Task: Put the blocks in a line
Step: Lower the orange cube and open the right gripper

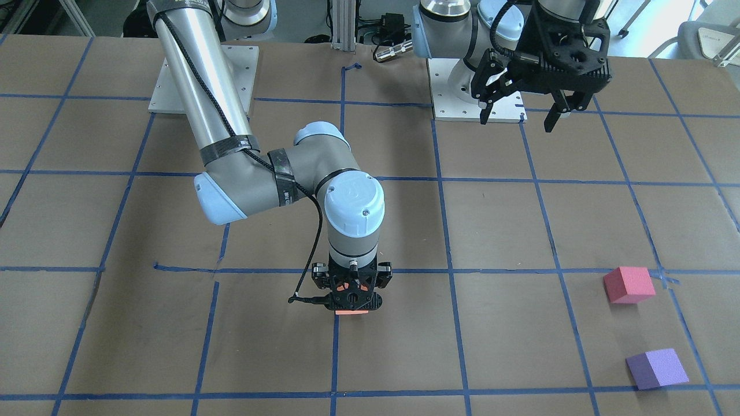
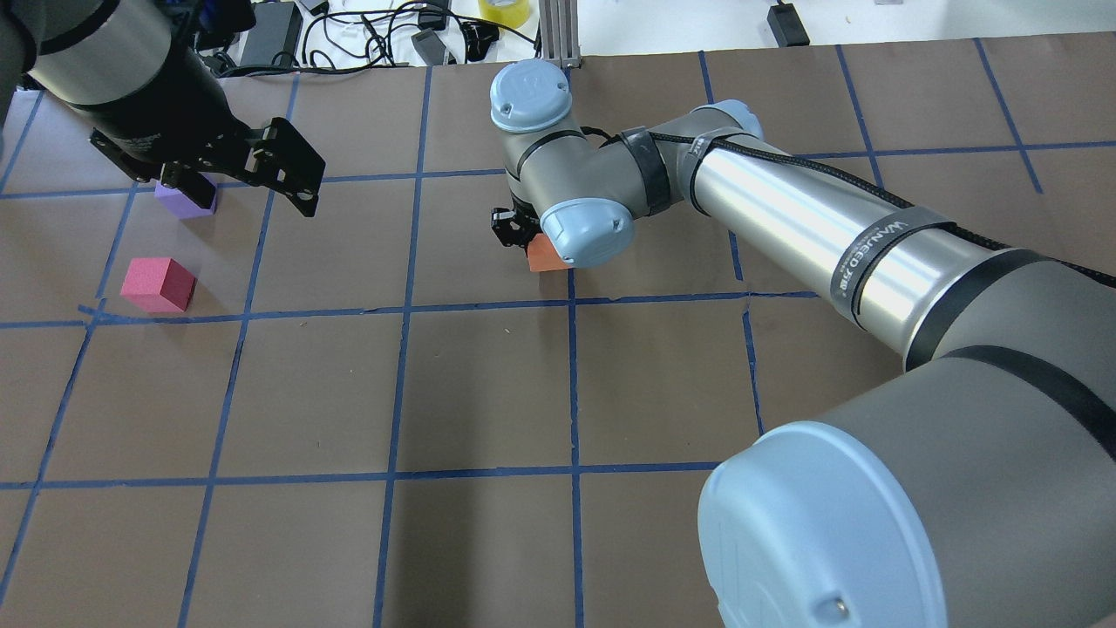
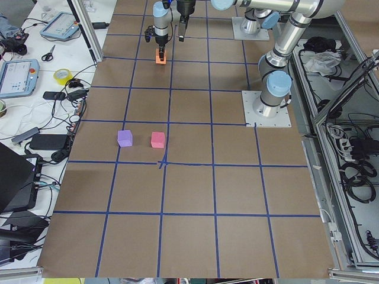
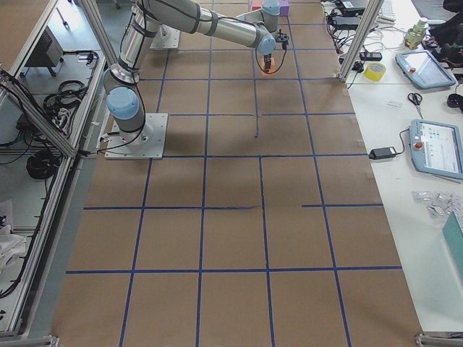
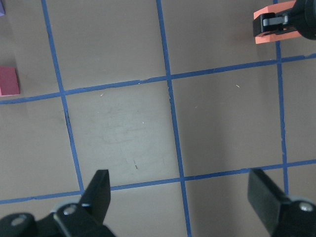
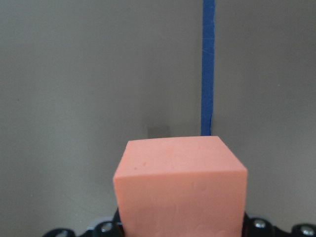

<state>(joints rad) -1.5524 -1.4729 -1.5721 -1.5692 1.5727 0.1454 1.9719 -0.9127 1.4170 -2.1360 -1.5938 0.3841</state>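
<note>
My right gripper (image 1: 351, 300) points straight down and is shut on the orange block (image 1: 351, 312), low over the table's middle. The block fills the lower middle of the right wrist view (image 6: 180, 185) and also shows in the overhead view (image 2: 545, 255). I cannot tell whether it touches the table. The pinkish-red block (image 1: 629, 285) and the purple block (image 1: 657, 368) lie apart on the table on my left side. My left gripper (image 1: 520, 115) is open, empty and raised. In the overhead view it (image 2: 248, 187) partly hides the purple block (image 2: 186, 199), with the pinkish-red block (image 2: 158, 284) nearer me.
Blue tape lines (image 2: 401, 310) form a grid on the brown table. The arms' white base plates (image 1: 202, 81) stand at my edge. Cables and a yellow tape roll (image 2: 504, 10) lie beyond the far edge.
</note>
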